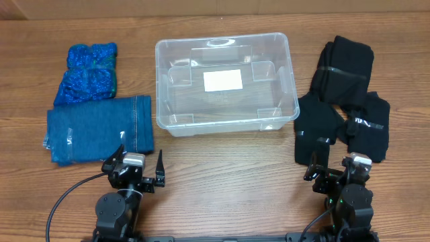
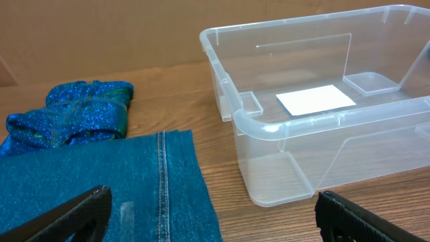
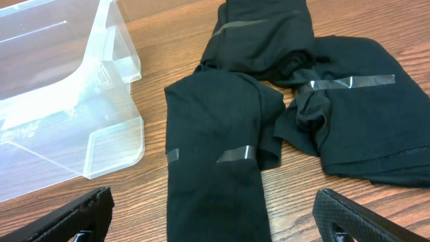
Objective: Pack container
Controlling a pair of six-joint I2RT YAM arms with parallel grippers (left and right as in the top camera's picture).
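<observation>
The clear plastic container stands empty at the table's middle, a white label on its bottom; it also shows in the left wrist view and the right wrist view. Folded blue jeans lie left of it, with a sparkly blue garment behind them. Three folded black garments lie to its right, held with clear tape. My left gripper is open and empty at the front left, just before the jeans. My right gripper is open and empty before the nearest black garment.
The wooden table shows bare between the two arms. A black cable loops at the front left. A brown wall runs behind the table in the left wrist view.
</observation>
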